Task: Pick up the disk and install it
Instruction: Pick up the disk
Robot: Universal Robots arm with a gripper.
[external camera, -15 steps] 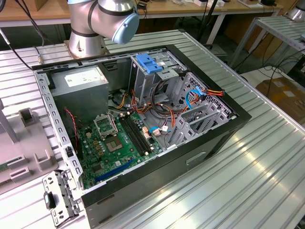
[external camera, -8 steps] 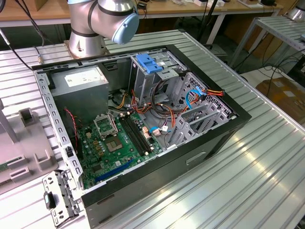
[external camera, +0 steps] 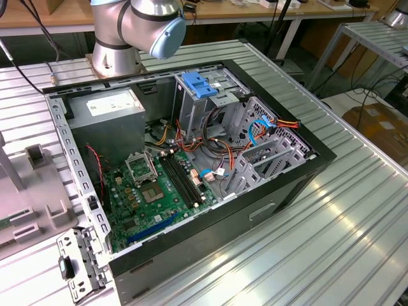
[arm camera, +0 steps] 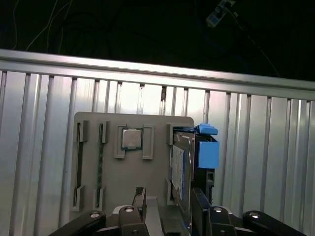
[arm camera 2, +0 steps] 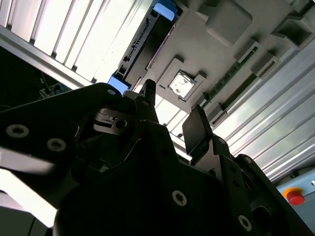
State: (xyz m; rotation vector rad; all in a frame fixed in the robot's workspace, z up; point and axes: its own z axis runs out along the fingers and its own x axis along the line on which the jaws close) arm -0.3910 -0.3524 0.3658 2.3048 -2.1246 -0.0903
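With pincer spread and empty, hovers over the grey tray on the table holding the disk on edge, pick-up not yet made; likely calls for centring astride its faces before closing.

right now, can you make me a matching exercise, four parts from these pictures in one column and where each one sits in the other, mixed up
Things:
1. disk
2. processor chip
3. motherboard
4. power supply

Places:
A. green board lying flat on the floor of the open computer case
B. on edge in a slot of the grey tray, blue carrier along it
C. flat in a square recess of the grey tray
D. grey box with a white sticker, in a corner of the computer case

Pairs: 1-B, 2-C, 3-A, 4-D
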